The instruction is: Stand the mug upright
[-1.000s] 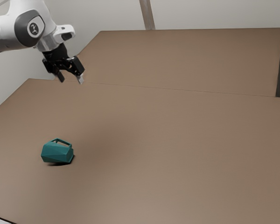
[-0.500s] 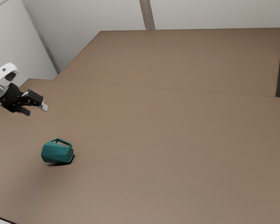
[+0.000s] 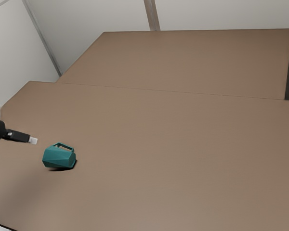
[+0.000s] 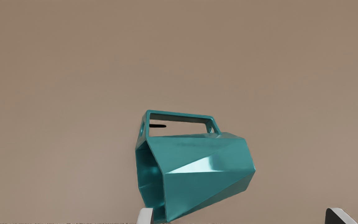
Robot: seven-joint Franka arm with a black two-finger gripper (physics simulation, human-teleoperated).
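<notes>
A teal faceted mug [image 3: 59, 157] lies on its side on the brown table, its handle raised on the upper side. My gripper [image 3: 33, 141] is near it in the exterior view, just to the exterior view's left of the mug and a bit higher. In the wrist view the mug [image 4: 204, 168] shows its open mouth at one end and its closed base at the other. The gripper [image 4: 238, 216] is open, its fingertips wide apart, one overlapping the mouth end in the picture and the other beyond the base. Nothing is held.
The brown table [image 3: 173, 159] extends far toward the exterior view's right, with a seam line across it. Behind stand pale walls, and a dark gap borders the table at the far right. A white-and-black edge [image 3: 1, 227] shows at the exterior view's lower left corner.
My hand has come down and toward the exterior view's left, ending low beside the mug. Its tilt is now closer to horizontal. The mug has stayed where it was.
</notes>
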